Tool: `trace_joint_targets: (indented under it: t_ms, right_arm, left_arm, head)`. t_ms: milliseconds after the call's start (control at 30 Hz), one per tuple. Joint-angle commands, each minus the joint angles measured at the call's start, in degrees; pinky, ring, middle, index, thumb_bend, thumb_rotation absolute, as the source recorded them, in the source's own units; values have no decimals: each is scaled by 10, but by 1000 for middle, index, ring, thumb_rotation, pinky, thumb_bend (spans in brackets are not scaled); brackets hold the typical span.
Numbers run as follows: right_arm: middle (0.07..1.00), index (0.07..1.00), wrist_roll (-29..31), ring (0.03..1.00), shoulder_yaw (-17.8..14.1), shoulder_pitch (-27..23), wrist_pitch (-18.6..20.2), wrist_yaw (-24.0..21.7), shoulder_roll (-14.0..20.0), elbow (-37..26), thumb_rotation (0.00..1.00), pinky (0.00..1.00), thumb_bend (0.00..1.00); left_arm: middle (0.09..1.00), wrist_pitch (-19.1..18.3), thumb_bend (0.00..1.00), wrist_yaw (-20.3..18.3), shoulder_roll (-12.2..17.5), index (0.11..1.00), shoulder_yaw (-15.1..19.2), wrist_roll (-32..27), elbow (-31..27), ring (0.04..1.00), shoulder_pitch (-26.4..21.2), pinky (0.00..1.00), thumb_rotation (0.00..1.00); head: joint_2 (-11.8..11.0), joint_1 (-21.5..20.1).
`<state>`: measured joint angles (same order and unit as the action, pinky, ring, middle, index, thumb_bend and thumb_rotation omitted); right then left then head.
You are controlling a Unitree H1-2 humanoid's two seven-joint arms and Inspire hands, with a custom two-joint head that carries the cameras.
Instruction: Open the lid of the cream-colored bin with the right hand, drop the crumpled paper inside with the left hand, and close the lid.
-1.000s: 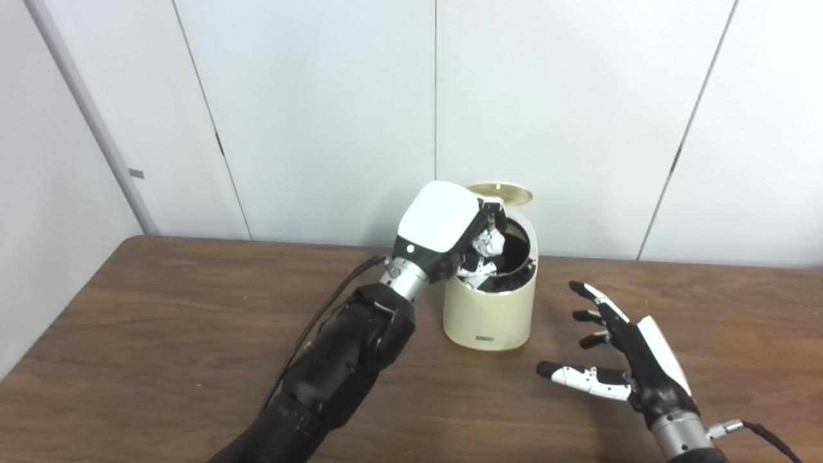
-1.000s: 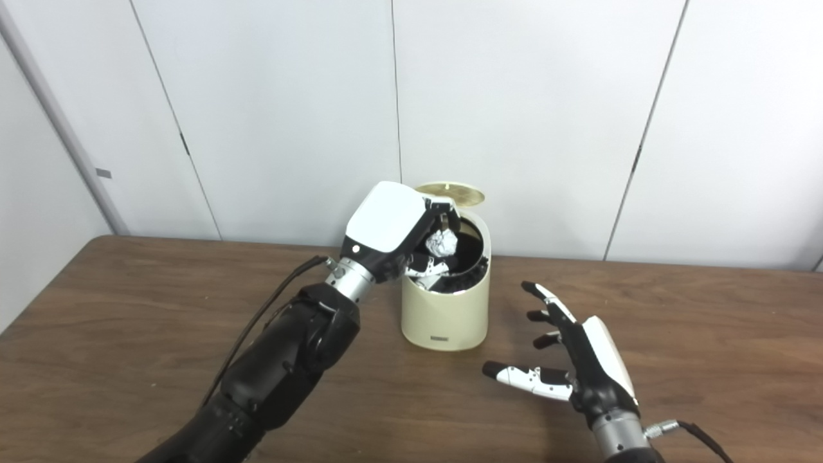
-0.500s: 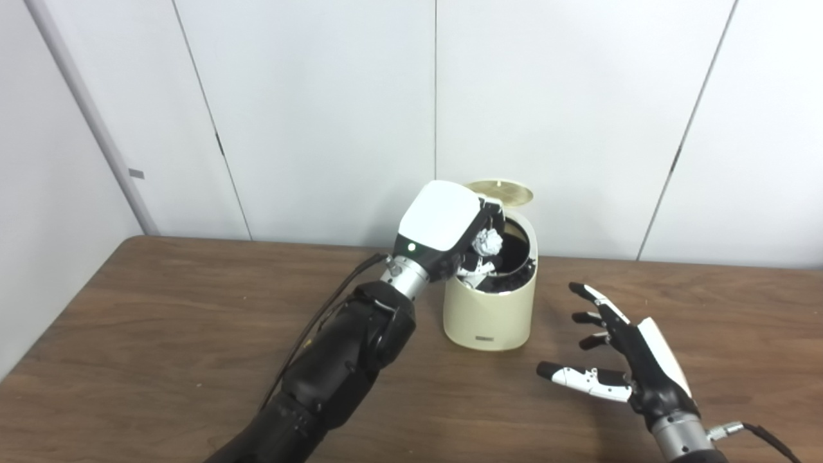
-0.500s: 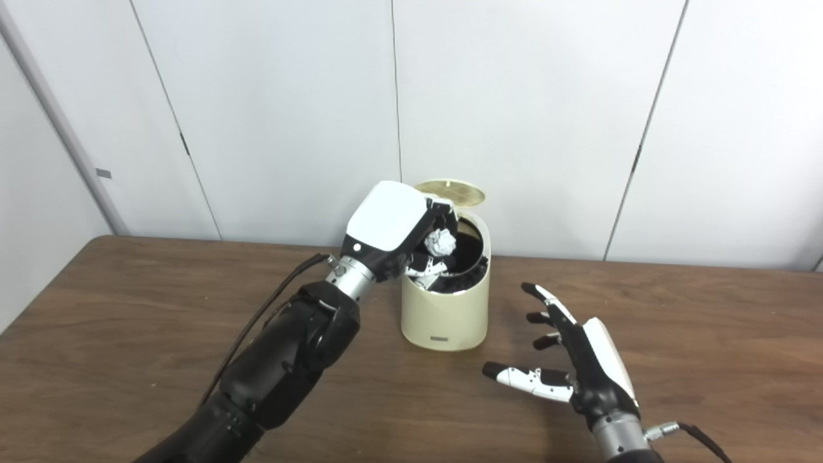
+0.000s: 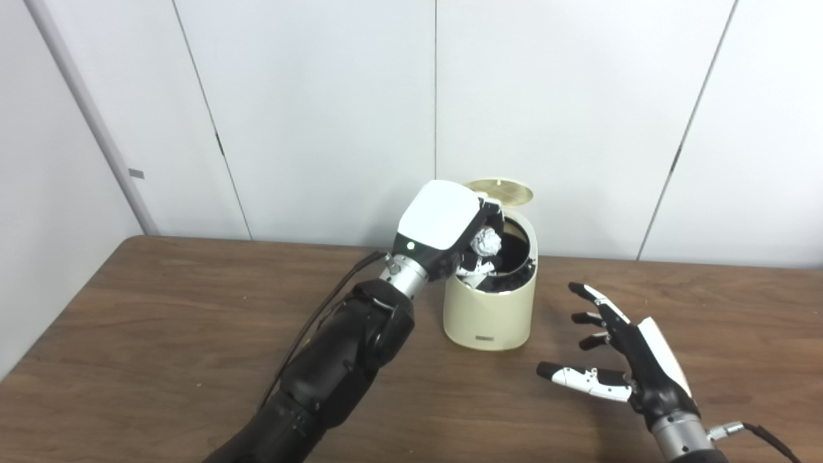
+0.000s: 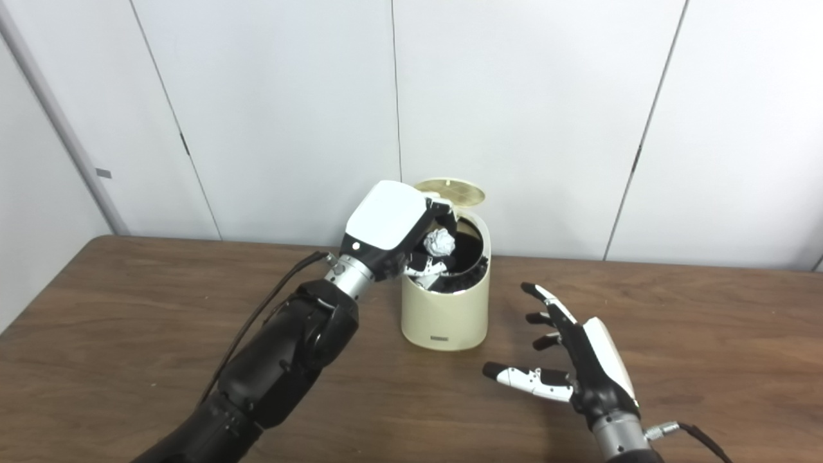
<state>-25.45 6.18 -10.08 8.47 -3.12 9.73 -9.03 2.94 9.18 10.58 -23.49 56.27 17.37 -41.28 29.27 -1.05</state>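
Barely anything moved: lid (image 5: 499,191) up, my left hand (image 5: 450,231) fingers clamped on paper (image 5: 487,242) over bin (image 5: 488,315), right hand (image 5: 633,370) spread; release and closing remain.

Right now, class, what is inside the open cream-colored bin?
The cream-colored bin shows a dark interior. The left hand holds the crumpled paper over its mouth, hiding part of it; the bottom cannot be seen.

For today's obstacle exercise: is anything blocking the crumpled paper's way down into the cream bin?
Nothing visible. The lid is raised at the back, and the left robot hand holds the crumpled paper over the cream-colored bin's open mouth. The right robot hand is apart, open.
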Motion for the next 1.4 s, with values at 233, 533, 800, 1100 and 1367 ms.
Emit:
trace_joint_targets:
  t_ms: [233, 533, 800, 1100, 1367]
  right_arm:
    - [910, 872, 2, 780, -2, -11, -21, 13, -2, -16, 365, 591, 709]
    - [915, 879, -1, 782, -1, -16, -20, 12, 1, -13, 392, 594, 707]
    - [912, 878, -6, 779, 1, -16, -15, 11, 0, -17, 391, 582, 706]
    - [909, 875, -9, 776, 2, -18, -19, 13, -1, -14, 400, 582, 712]
    - [917, 879, 6, 786, -6, -21, -24, 16, -2, -12, 389, 580, 713]
  left_arm:
    - [628, -1, 521, 1, 4, 496, 13, -17, -26, 584, -25, 509, 52]
    - [626, -4, 857, -1, 3, 671, 17, -21, -34, 564, -24, 477, 2]
    - [636, -10, 862, -11, 4, 709, 19, -26, -45, 575, -24, 484, 1]
    - [616, 1, 847, -4, 5, 679, 24, -33, -45, 563, -21, 482, 0]
    - [474, 33, 511, -10, -6, 552, 66, -117, -98, 418, 17, 361, 0]
  head:
    - [1, -1]
    - [3, 2]
    - [3, 3]
    - [2, 3]
    - [-3, 3]
